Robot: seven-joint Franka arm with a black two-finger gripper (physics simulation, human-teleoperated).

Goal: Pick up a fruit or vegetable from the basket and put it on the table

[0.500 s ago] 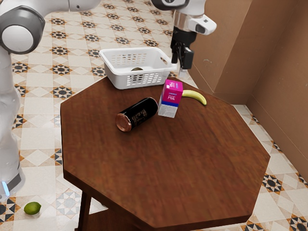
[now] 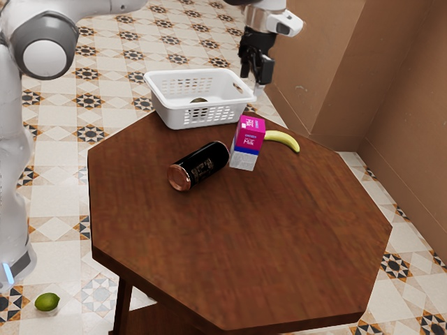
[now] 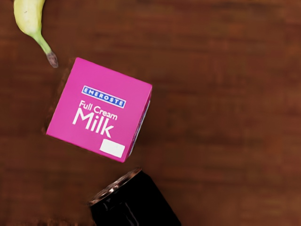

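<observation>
The step in hand looks to be the approach to a pick, with the black two-finger hand (image 2: 252, 82) above the counter at the upper right of the exterior frame, its fingers apart and nothing gripped between them. The likely target is the small, brownish rounded item (image 2: 199, 100) inside the white plastic basket (image 2: 188, 116) at the upper middle of that frame; most of it is hidden by the basket's wall, so whether it is a fruit or a vegetable I cannot tell. The basket stands at the far edge of the brown, eight-sided wooden counter (image 2: 244, 230). Seen from the hand, the pink-topped milk carton (image 3: 99, 110) stands upright below, with the black cylindrical can (image 2: 199, 166) lying on its side near it and the curved yellow banana (image 2: 283, 141) just beside it on the far side. The banana already lies on the counter, so it does not answer the call for something out of the basket, and the green lime (image 2: 47, 301) on the floor, lower left, is no use either. The next move calls for bringing the hand over the basket's opening, lining the fingers up with the item and going down inside the walls before closing. The rim could catch a finger, and a rounded thing may roll from a poor grip. After that it needs a clear lift and a gentle release on the bare wood, away from carton and can.
</observation>
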